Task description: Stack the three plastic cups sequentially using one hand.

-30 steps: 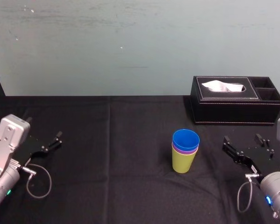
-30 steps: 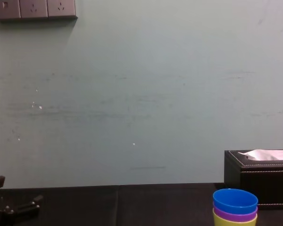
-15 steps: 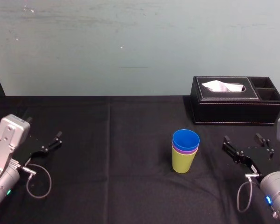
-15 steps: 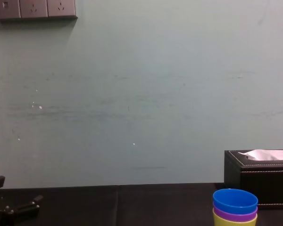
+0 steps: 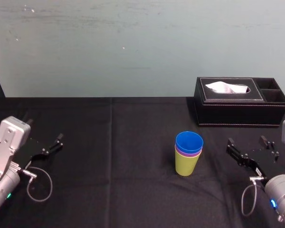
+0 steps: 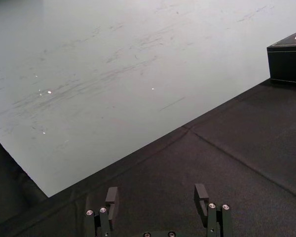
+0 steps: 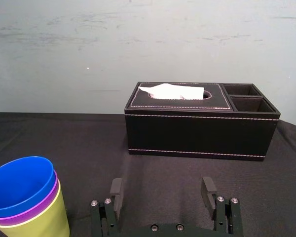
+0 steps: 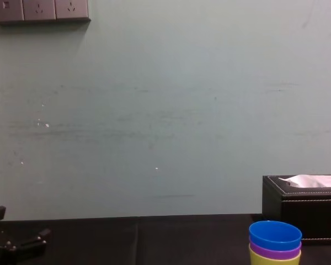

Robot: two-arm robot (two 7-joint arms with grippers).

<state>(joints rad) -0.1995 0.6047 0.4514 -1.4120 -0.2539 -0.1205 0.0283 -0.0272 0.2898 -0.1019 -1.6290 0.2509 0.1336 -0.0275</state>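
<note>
nearest, at the right edge of the black tablecloth (image 5: pixel 114 156), the right gripper (image 5: pixel 246 141) sits low over the cloth, its two fingers spread wide with nothing between them. at the far left edge the left gripper (image 5: pixel 45 130) lies low as well, its fingers just as wide apart and empty.

the three plastic cups (image 5: pixel 188 153) stand a little right of the table's middle, to the left of the right gripper, about level with its fingertips and well apart from them. they are nested upright in one stack. the lime-green cup (image 5: pixel 186 165) is at the bottom on the cloth, the purple cup (image 5: pixel 188 152) shows as a thin band of rim inside it, and the blue cup (image 5: pixel 189 142) sits on top, mouth up.

farther back and to the right stands a black leather tissue box (image 5: pixel 240 114) with pale stitching, a white tissue (image 5: pixel 226 88) poking from its slot. behind it all rises a pale scuffed wall (image 5: pixel 133 42).
</note>
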